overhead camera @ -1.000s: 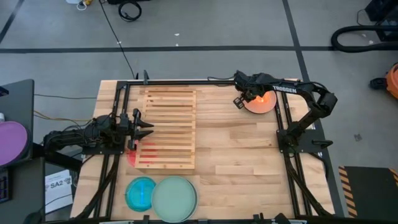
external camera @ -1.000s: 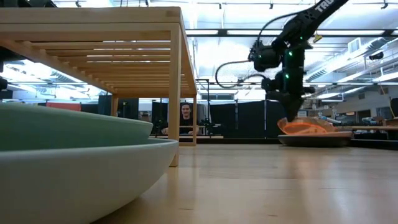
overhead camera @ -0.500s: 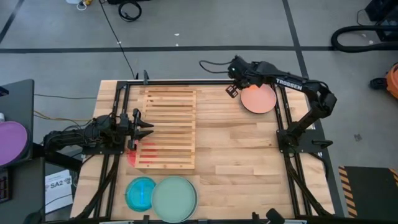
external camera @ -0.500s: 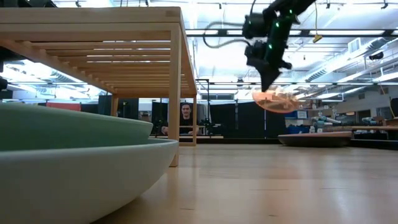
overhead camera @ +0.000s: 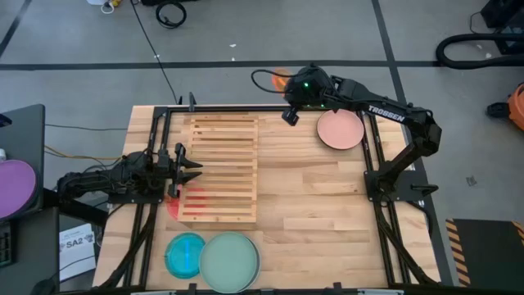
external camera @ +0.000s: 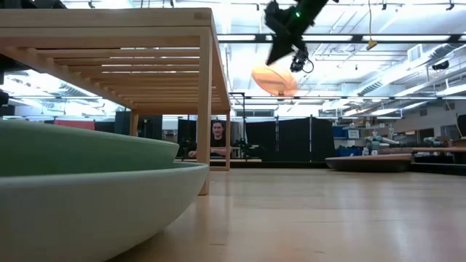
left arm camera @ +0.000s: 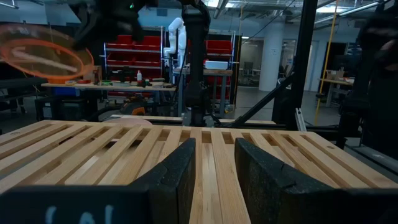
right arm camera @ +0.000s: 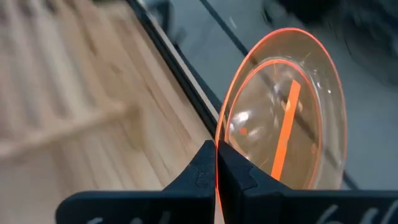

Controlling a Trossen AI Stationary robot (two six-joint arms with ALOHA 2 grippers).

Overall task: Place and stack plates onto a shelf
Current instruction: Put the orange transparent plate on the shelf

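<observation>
Orange and translucent, one small plate is clamped by its rim in the right gripper, raised above the table's far edge between the shelf and a salmon plate lying flat on the tabletop. Five plates show in all: these two, a blue plate touching a mint-green plate at the near edge, and a red plate half under the shelf. Only the right wrist view shows the pinch on the rim. The left gripper hovers over the shelf's left side, jaws partly apart; it appears to hold nothing. A purple disc sits off the table, left. In the low view, green rims block the foreground.
</observation>
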